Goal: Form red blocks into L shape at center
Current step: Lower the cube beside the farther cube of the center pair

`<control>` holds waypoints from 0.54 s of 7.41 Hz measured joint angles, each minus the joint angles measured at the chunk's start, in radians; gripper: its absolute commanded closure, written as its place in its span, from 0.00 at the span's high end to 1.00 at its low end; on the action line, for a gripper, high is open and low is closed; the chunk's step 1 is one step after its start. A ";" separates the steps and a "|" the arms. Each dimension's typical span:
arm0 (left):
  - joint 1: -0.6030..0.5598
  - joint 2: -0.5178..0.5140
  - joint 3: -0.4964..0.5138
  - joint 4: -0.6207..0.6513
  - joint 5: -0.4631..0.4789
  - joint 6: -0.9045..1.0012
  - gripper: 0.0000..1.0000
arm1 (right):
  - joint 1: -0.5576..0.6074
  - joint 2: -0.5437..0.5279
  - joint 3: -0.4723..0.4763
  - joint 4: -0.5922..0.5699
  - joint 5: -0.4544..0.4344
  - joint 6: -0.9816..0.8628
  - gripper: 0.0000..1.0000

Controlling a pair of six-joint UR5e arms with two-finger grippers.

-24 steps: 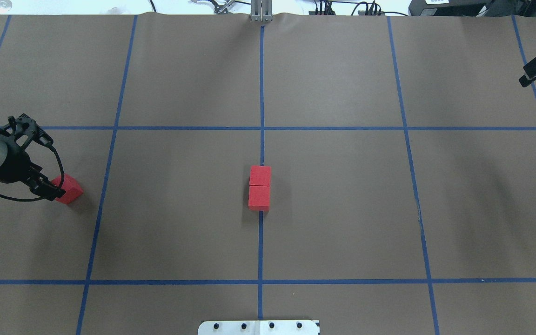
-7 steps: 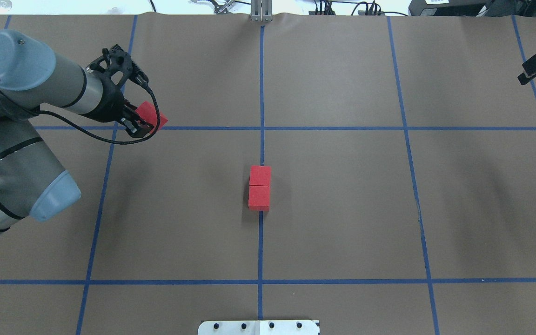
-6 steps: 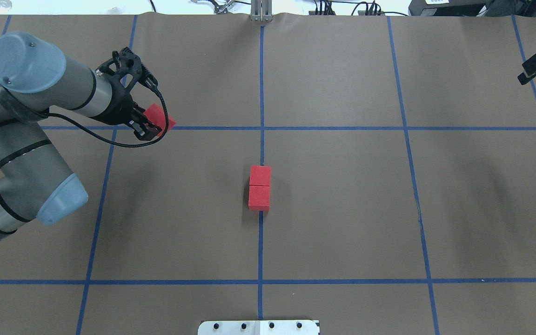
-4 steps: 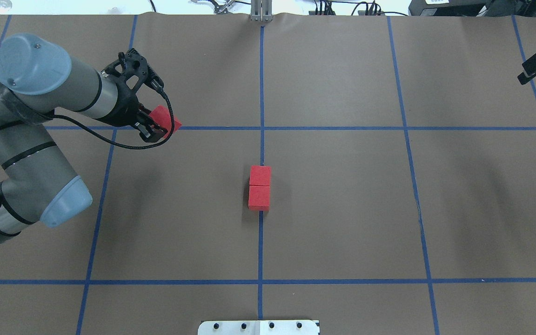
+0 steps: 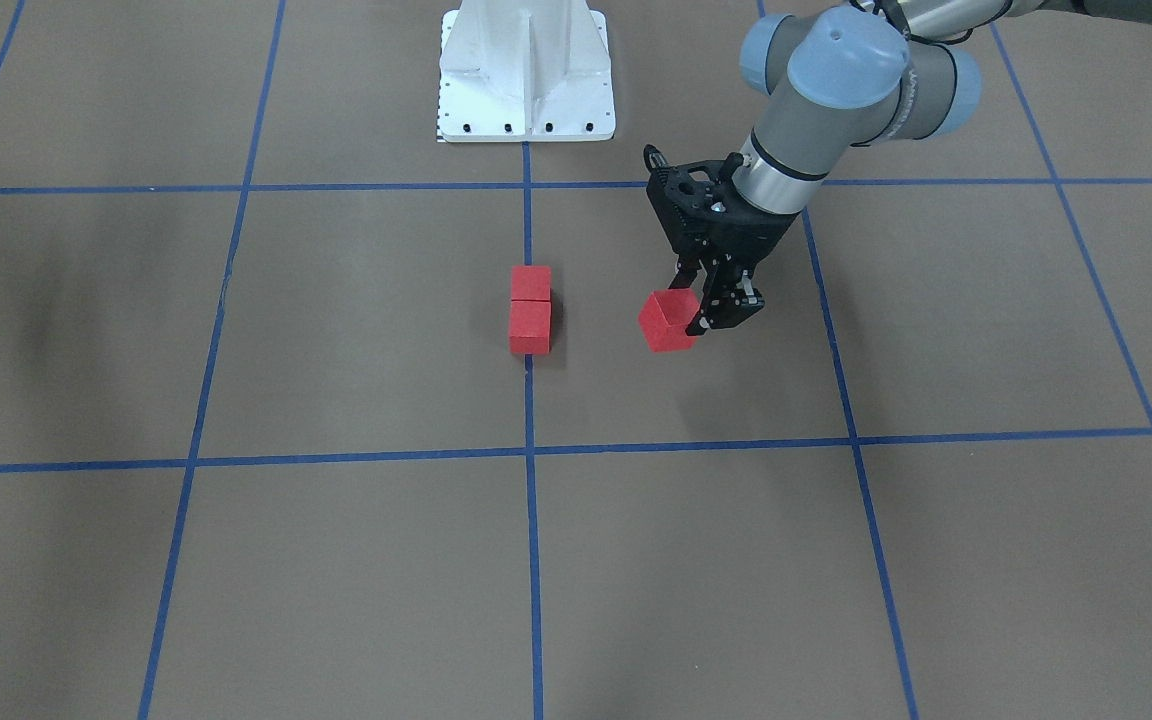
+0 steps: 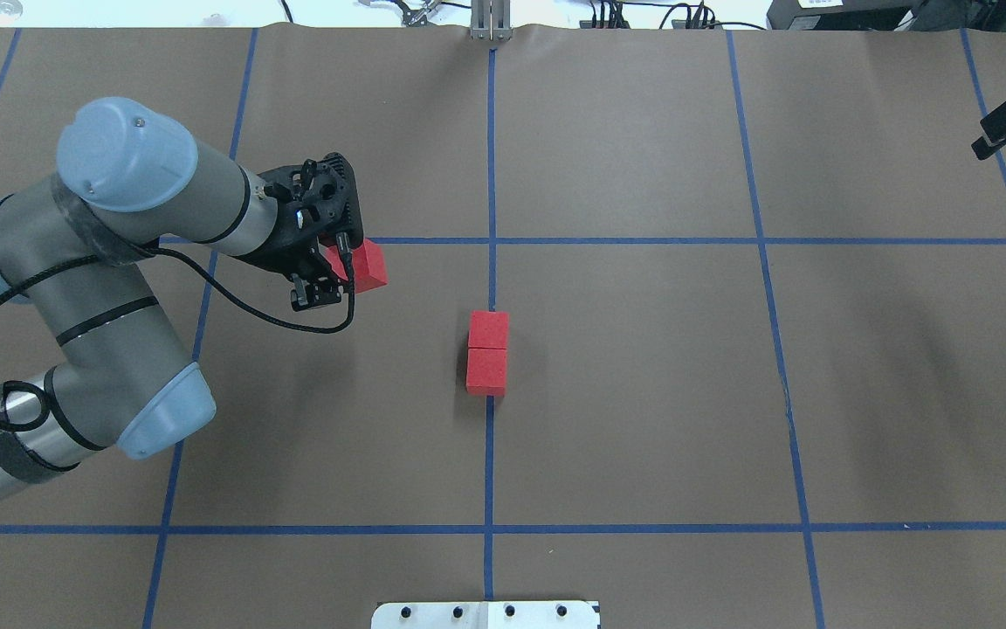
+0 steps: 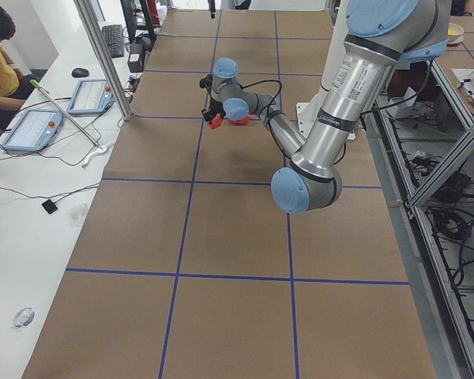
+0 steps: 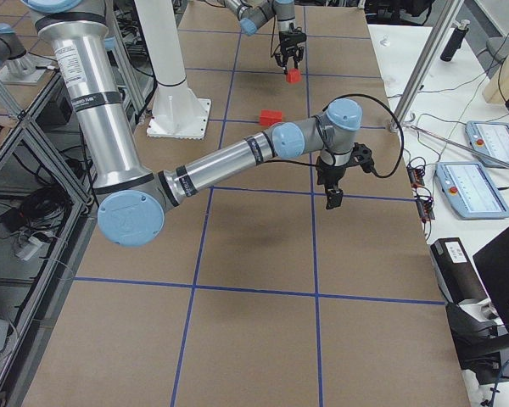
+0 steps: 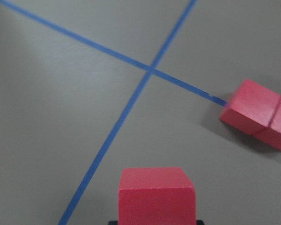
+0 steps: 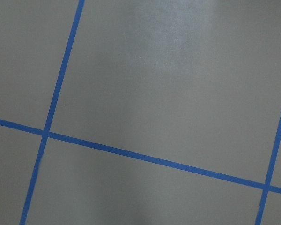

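Left gripper [image 6: 335, 276] swung rightward off grid-line crossing toward table centre since half a second ago, carrying third red block [image 6: 363, 265] along. Fingers clamped on opposite faces of block, held clear of brown paper-covered table [image 6: 643, 393]. Other two red blocks [image 6: 487, 351] unmoved: touching face to face, short row along centre blue line [image 6: 491, 175]. Carried block near pair, on robot's left of it, not touching. Right gripper [image 6: 992, 140] parked at far right edge; how far open, cannot tell.
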State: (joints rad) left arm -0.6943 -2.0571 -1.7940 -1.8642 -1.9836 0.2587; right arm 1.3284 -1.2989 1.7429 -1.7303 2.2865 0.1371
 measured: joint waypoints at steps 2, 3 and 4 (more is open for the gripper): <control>0.012 -0.079 0.044 0.153 0.003 0.094 0.00 | 0.000 -0.001 0.000 0.000 0.001 0.000 1.00; 0.027 -0.155 0.103 0.225 0.002 0.108 0.00 | 0.000 -0.002 0.001 0.000 0.000 0.001 1.00; 0.043 -0.235 0.190 0.257 0.000 0.138 0.00 | 0.000 -0.002 0.001 0.000 0.000 0.001 1.00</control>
State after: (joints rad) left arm -0.6510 -2.2921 -1.6043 -1.6074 -1.9838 0.3966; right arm 1.3284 -1.3007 1.7440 -1.7304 2.2865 0.1380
